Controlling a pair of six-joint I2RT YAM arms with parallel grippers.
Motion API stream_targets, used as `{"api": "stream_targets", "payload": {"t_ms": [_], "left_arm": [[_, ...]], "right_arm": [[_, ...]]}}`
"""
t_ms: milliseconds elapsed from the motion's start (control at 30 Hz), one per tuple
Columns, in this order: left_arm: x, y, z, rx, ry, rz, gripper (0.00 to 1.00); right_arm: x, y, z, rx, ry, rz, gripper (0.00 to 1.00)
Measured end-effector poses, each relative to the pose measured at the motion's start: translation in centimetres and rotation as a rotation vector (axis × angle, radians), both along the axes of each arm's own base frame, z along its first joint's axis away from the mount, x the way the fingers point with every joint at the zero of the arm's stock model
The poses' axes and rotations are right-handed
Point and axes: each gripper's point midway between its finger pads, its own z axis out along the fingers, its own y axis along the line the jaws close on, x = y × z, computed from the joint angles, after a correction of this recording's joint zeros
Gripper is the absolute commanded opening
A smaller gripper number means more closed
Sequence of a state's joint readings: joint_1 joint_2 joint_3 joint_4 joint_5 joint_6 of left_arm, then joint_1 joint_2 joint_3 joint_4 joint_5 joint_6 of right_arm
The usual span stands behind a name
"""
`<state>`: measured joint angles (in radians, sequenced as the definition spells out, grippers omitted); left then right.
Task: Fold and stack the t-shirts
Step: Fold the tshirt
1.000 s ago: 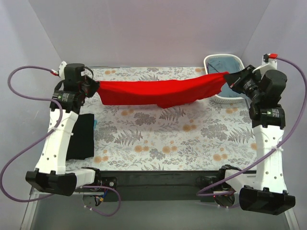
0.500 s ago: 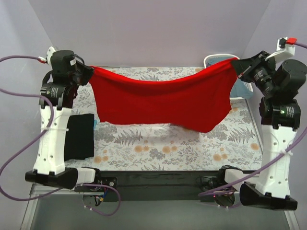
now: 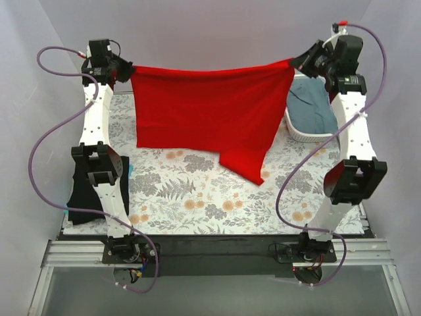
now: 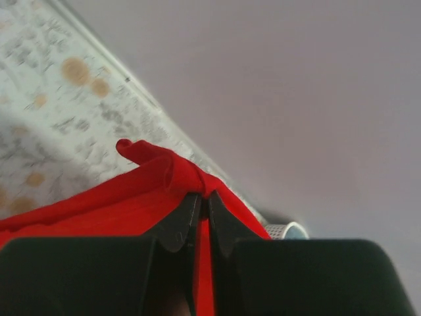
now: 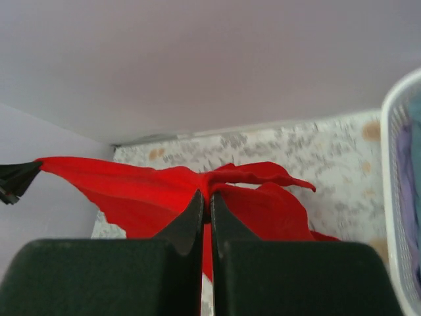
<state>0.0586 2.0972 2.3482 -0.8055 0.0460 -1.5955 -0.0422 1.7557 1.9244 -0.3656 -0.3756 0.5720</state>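
Observation:
The red t-shirt (image 3: 207,108) hangs stretched in the air between both raised arms, its lower corner drooping to the table at centre right. My left gripper (image 3: 128,68) is shut on the shirt's upper left corner; in the left wrist view (image 4: 202,197) red cloth (image 4: 158,174) bunches at the fingertips. My right gripper (image 3: 295,62) is shut on the upper right corner; in the right wrist view (image 5: 205,197) the red cloth (image 5: 164,187) spreads beyond the jaws. The black t-shirt (image 3: 82,191) lies folded at the table's left edge, partly hidden by the left arm.
A white basket (image 3: 299,131) with blue-grey cloth (image 3: 312,105) stands at the back right, under the right arm; its rim shows in the right wrist view (image 5: 395,191). The table has a floral cover (image 3: 197,197). Purple cables loop beside both arms.
Both arms have moved back, swinging the red shirt from a low sagging band into a tall hanging sheet. The grips stay on the same corners.

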Motion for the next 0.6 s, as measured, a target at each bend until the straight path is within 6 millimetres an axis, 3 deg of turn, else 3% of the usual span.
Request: {"api": "stream_targets", "payload": {"t_ms": [67, 133, 233, 333, 400, 467, 533, 600], "left_arm": [[1.9, 0.4, 0.8, -0.028, -0.060, -0.014, 0.00], [2.4, 1.0, 1.5, -0.063, -0.099, -0.026, 0.00], [2.4, 2.2, 3.1, -0.095, -0.170, -0.036, 0.00], [1.9, 3.1, 4.8, -0.108, -0.223, -0.050, 0.00], [1.4, 3.3, 5.4, -0.109, -0.243, -0.058, 0.00], [0.4, 3.0, 4.4, -0.115, -0.227, -0.067, 0.00], [-1.1, 2.7, 2.0, -0.128, -0.170, -0.067, 0.00], [-3.2, 2.4, -1.9, -0.140, -0.093, -0.062, 0.00]], "right_arm": [[1.7, 0.8, 2.5, 0.001, -0.073, 0.021, 0.01], [2.3, 1.3, 5.3, 0.002, -0.154, 0.033, 0.01], [1.6, 1.4, 8.6, -0.001, -0.253, 0.040, 0.01], [0.0, 1.6, 9.7, -0.004, -0.299, 0.046, 0.01], [-1.0, 1.6, 8.8, -0.006, -0.294, 0.050, 0.01], [-2.0, 1.6, 6.5, -0.006, -0.264, 0.049, 0.01], [-3.1, 1.6, 2.7, -0.005, -0.192, 0.046, 0.01], [-4.2, 1.4, -2.2, -0.002, -0.107, 0.038, 0.01]]}}
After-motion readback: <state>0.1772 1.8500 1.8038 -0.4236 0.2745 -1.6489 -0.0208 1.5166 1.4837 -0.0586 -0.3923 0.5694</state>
